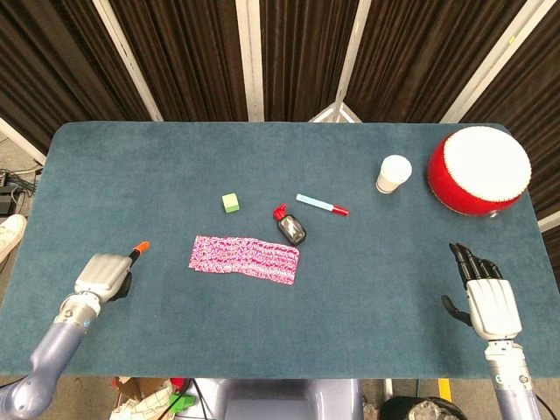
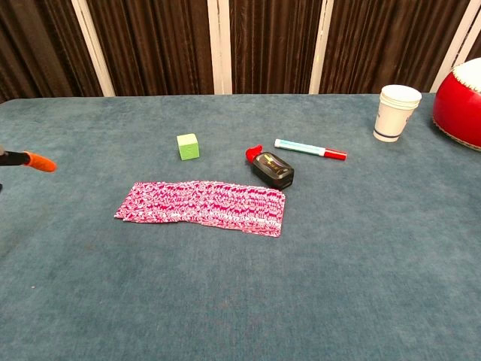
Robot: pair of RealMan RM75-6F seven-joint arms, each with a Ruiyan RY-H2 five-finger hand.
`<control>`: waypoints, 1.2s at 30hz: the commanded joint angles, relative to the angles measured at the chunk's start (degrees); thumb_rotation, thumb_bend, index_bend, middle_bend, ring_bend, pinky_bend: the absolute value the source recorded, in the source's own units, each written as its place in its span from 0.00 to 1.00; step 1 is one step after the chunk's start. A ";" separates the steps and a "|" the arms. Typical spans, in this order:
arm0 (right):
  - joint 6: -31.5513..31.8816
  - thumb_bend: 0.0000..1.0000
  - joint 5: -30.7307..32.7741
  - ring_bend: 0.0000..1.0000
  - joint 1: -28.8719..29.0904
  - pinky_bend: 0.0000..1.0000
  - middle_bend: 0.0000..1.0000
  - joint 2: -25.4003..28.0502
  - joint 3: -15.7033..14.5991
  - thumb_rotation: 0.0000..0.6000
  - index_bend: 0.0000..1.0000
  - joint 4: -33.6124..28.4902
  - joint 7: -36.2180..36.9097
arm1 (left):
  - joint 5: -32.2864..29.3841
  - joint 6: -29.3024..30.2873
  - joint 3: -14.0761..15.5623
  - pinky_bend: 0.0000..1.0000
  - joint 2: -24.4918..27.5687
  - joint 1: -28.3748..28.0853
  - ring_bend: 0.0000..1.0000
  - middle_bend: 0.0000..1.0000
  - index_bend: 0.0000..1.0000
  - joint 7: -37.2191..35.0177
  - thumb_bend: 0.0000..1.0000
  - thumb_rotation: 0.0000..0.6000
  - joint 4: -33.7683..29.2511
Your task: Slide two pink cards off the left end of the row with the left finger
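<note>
We see the left hand [image 1: 103, 275] resting low at the table's [image 1: 131, 166] near left corner, fingers curled in around nothing, one orange-tipped finger [image 1: 140, 249] pointing toward the row of pink cards [image 1: 245, 258], well short of its left end. The right hand [image 1: 484, 297] hovers flat near the right edge, fingers straight, close together and empty. The chest view shows only the orange fingertip at its left border, and the cards overlapping just before the black bottle [image 2: 272, 169]
</note>
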 commanded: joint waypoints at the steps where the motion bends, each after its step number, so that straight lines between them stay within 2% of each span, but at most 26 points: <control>1: -0.14 0.28 0.12 0.23 0.05 0.24 0.15 -0.09 0.02 1.00 0.01 0.13 -0.11 | -5.18 -0.78 0.50 0.70 -2.94 -4.27 0.79 0.82 0.08 2.99 0.99 1.00 2.26; 15: -1.14 0.28 0.90 0.23 0.50 0.24 0.15 -0.71 0.21 1.00 0.01 0.97 -0.51 | -15.09 0.08 2.56 0.70 -10.34 -13.79 0.80 0.82 0.07 8.52 0.99 1.00 6.37; 36: -1.24 0.28 1.16 0.23 0.63 0.24 0.15 -0.71 0.32 1.00 0.01 1.05 -0.36 | -16.75 3.29 4.38 0.70 -15.03 -19.79 0.80 0.82 0.06 9.39 0.99 1.00 6.54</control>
